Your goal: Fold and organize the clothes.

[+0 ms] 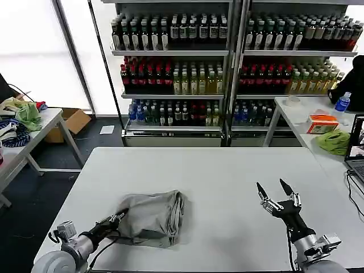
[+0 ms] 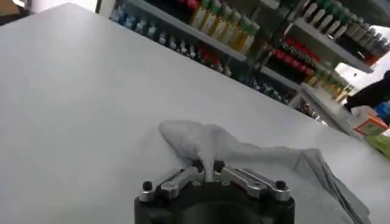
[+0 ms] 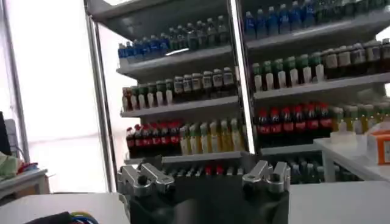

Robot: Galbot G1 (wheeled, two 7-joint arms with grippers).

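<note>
Left claw (image 1: 121, 215) on shirt (image 1: 152, 217) (crumpled)

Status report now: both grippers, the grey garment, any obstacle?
Left gripper shut on crumpled soft grey shirt. Right gripper open, raised above white table, holding nothing. Nothing near the shirt.

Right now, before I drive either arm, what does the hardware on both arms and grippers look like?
The left gripper has slim black fingers on a black wrist; behind it come a silver-grey metal joint and black cabling. The right gripper has pointed black fingertips on silver bolted linkages, a black wrist, then a grey metal cuff with a cable. In both wrist views, silver linkages sit on a black housing.
</note>
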